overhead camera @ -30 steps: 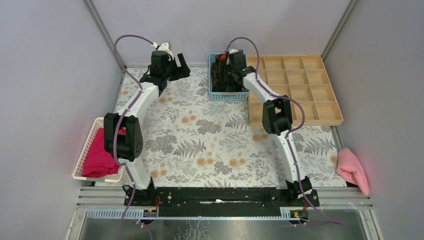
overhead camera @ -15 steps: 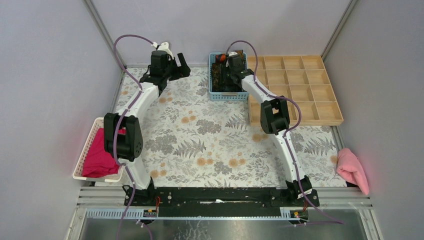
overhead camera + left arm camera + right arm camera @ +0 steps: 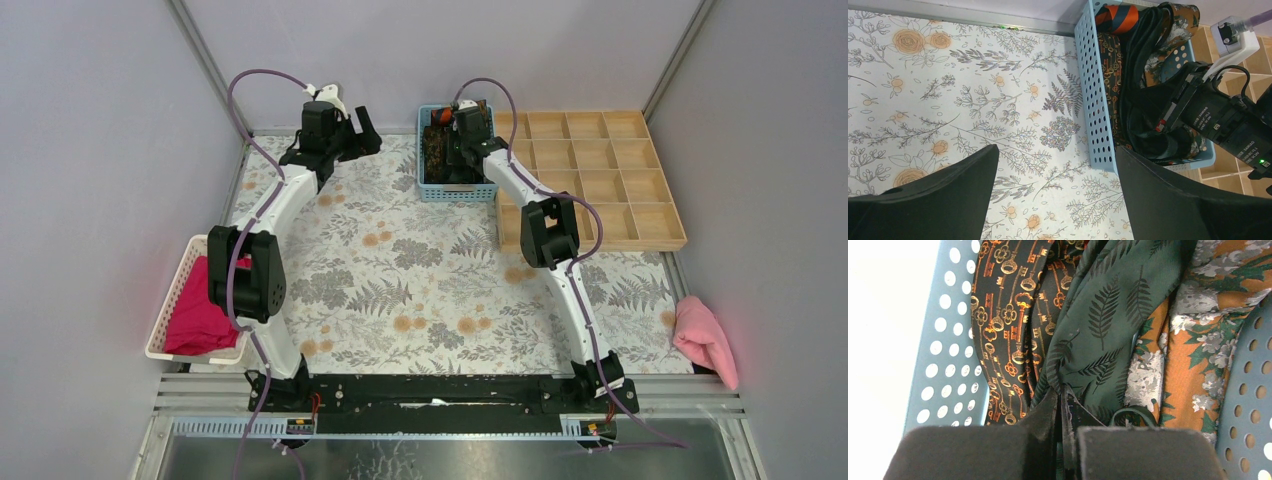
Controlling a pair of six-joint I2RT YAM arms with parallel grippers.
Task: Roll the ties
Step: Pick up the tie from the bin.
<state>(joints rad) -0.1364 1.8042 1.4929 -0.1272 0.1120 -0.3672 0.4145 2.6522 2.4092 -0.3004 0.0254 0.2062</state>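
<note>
- None of the ties [image 3: 1133, 60] looks rolled yet. All lie bunched in the blue basket [image 3: 1093, 100], so every roll is left to do.
- Right hand [image 3: 1065, 410], down in the basket, is pinched shut on the dark green leaf-print tie [image 3: 1108, 315]. The key-patterned tie [image 3: 1008, 330] lies to its left and the orange floral tie [image 3: 1198, 340] to its right.
- Left hand [image 3: 1057, 155] hovers spread wide over the tabletop [image 3: 948, 100] — holding nothing — with the basket just ahead-right.
</note>
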